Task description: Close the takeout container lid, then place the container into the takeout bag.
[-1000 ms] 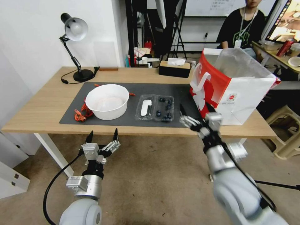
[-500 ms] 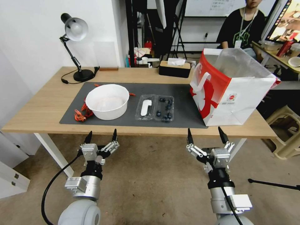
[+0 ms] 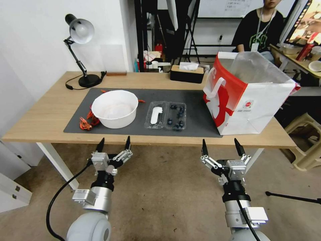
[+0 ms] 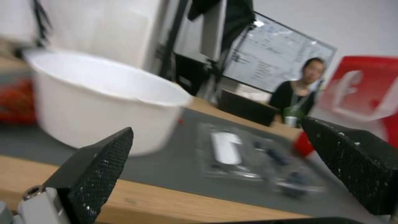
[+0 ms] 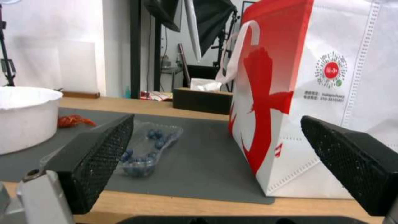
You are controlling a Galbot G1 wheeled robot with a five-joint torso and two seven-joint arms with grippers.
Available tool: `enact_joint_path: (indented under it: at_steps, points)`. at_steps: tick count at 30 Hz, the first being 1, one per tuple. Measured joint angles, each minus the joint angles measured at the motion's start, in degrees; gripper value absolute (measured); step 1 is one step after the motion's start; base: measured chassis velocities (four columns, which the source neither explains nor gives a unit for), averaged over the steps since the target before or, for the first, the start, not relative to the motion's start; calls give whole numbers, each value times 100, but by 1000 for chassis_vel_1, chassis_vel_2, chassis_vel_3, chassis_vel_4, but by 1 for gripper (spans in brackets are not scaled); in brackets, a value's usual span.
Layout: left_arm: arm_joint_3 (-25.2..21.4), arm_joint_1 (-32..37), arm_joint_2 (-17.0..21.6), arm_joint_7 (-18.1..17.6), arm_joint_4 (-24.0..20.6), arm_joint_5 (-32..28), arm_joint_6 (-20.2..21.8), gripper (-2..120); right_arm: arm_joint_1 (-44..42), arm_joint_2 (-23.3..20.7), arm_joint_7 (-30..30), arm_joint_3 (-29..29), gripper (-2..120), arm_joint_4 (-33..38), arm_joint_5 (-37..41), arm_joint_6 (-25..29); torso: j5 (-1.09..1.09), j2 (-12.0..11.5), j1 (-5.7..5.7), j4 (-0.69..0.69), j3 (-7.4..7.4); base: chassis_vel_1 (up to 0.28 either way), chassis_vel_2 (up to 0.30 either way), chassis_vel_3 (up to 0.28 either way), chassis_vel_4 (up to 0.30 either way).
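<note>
Takeout container [image 3: 165,115] open at bench 12 o'clock: light, flimsy, slippery. Grip lid [image 3: 155,115] edge. Left tool [image 3: 113,144], right tool [image 3: 220,147] wide.

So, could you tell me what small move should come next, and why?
Probably bring the left gripper over the mat to the lid: the container lies open flat, and both open grippers, the right included, hang in front of the table edge.

takeout bag [image 5: 331,102] cropped, takeout container [image 4: 257,161] blurred
</note>
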Motion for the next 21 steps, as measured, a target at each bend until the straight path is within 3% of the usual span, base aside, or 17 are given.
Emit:
enact_joint_path:
  at_steps: [1,2,5,6,9,11,12,14,16,18,21]
  points:
    - [141,-142,149,-98,-6,-423,113,100,0,11,1,4,100,-12,0,0,0,0,0,-1,0,0,0,0,0]
    - [141,-142,149,-98,-6,-423,113,100,0,11,1,4,100,-12,0,0,0,0,0,-1,0,0,0,0,0]
    - [591,-718,548,-501,8,-1947,450,100,-5,56,4,36,100,-56,-1,1,0,0,1,-1,0,0,0,0,0]
    - [591,-718,548,-501,8,-1947,450,100,-5,56,4,36,100,-56,-1,1,0,0,1,-1,0,0,0,0,0]
    - [900,-1219,744,-963,108,-3161,709,100,-19,90,9,74,100,-99,-7,1,0,0,1,0,0,0,0,0,0]
    - [945,-1299,761,-1067,126,-3359,763,100,-23,97,9,83,100,-108,-8,1,0,0,1,-1,0,0,0,0,0]
    - [1094,-1565,783,-1480,193,-4077,918,100,-32,123,13,114,100,-138,-23,1,0,0,1,0,0,0,0,0,0]
    - [1222,-1917,733,-1914,303,-4794,1034,100,-45,161,17,136,100,-158,-45,2,1,0,1,0,0,0,0,0,0]
    - [1261,-2037,700,-2032,352,-4989,1053,100,-48,175,19,143,100,-161,-52,2,1,0,0,0,0,0,0,0,0]
    - [1434,-2660,490,-2523,662,-5714,1046,100,-70,229,24,209,100,-179,-74,2,1,0,1,-1,0,0,0,0,0]
    - [1506,-2970,367,-2720,833,-5940,1004,100,-75,234,28,260,100,-180,-75,1,1,0,0,-1,0,0,0,0,0]
